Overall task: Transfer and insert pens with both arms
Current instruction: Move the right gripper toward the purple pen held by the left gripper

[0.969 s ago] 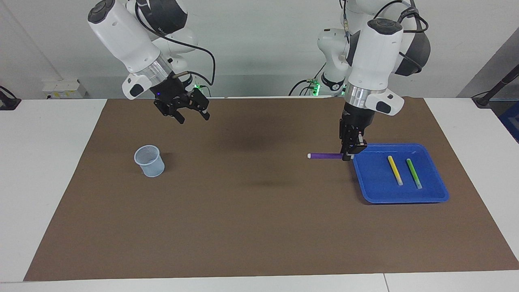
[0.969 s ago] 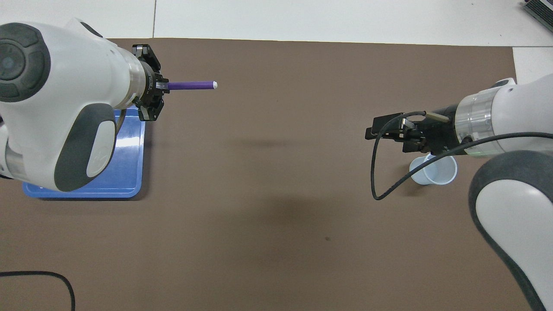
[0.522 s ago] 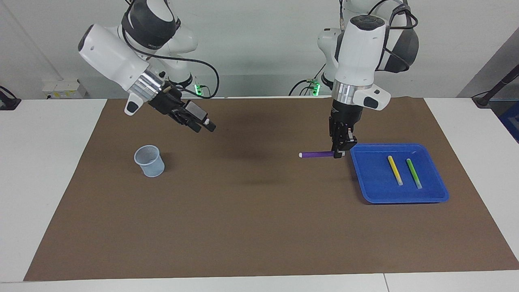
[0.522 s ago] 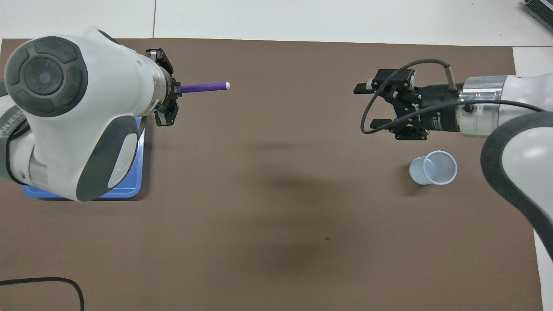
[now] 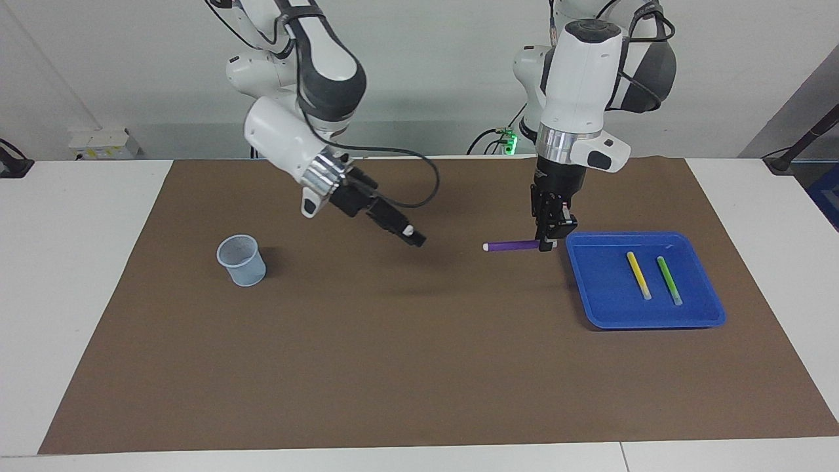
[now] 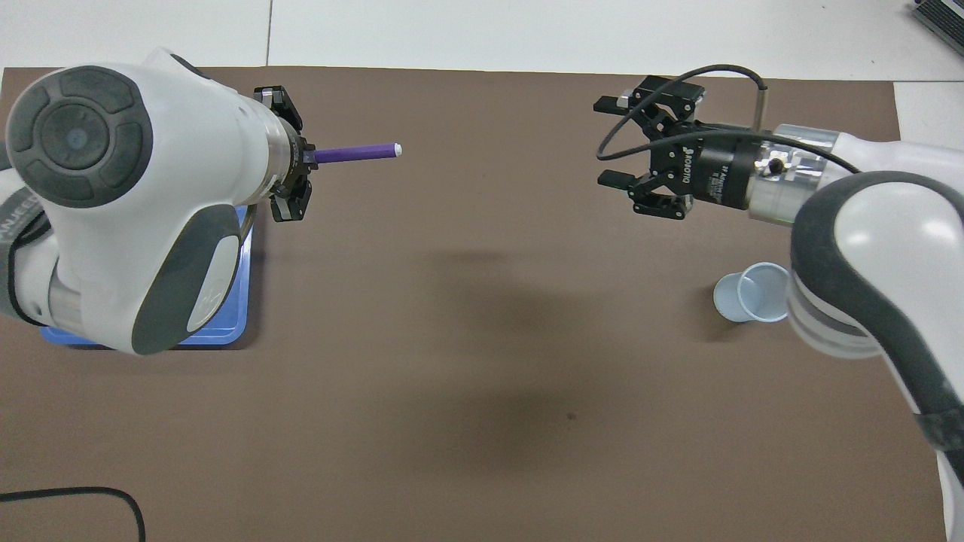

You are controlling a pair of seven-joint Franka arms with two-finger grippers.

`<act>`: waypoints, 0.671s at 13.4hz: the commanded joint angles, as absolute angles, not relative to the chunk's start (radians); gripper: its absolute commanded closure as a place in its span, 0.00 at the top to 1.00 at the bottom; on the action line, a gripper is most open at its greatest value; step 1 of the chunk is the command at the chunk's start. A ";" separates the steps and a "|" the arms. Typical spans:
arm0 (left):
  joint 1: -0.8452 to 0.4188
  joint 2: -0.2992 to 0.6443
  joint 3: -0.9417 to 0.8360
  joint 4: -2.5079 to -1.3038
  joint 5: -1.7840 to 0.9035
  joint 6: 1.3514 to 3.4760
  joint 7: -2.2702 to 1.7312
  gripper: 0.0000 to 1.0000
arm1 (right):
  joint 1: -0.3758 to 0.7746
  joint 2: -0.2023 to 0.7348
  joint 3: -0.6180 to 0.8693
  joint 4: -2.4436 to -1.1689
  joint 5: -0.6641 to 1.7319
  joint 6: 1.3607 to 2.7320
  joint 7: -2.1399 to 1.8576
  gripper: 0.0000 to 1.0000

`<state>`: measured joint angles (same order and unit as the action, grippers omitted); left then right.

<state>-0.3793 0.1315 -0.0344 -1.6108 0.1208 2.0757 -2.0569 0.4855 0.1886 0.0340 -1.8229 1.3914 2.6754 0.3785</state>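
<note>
The left gripper [image 5: 546, 244] is pinching one end of the purple pen [image 5: 511, 246] between its jaws, right of centre in the facing view. The pen is lying level in the air over the brown mat [image 5: 419, 367], its whitish cap pointing toward the frame's centre, just beside the blue tray [image 5: 593, 308]. The yellow pen [image 5: 638, 275] and green pen [image 5: 669, 280] are lying side by side in the tray, apart from each other. The right gripper [image 5: 413, 237] is hanging over the mat at centre frame, tilted down, its jaws spread and holding nothing. The pale cup [image 5: 242, 260] is standing upright on the mat at centre left.
</note>
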 commanded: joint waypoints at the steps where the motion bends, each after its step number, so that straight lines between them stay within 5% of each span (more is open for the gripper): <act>1: -0.402 0.094 -0.021 -1.647 0.146 2.072 -2.086 0.00 | 0.495 0.218 0.028 -1.798 1.440 2.675 0.365 1.00; 9: -0.426 0.086 -0.023 -1.647 0.170 2.068 -2.152 0.00 | 0.587 0.250 0.029 -1.715 1.479 2.768 0.368 0.96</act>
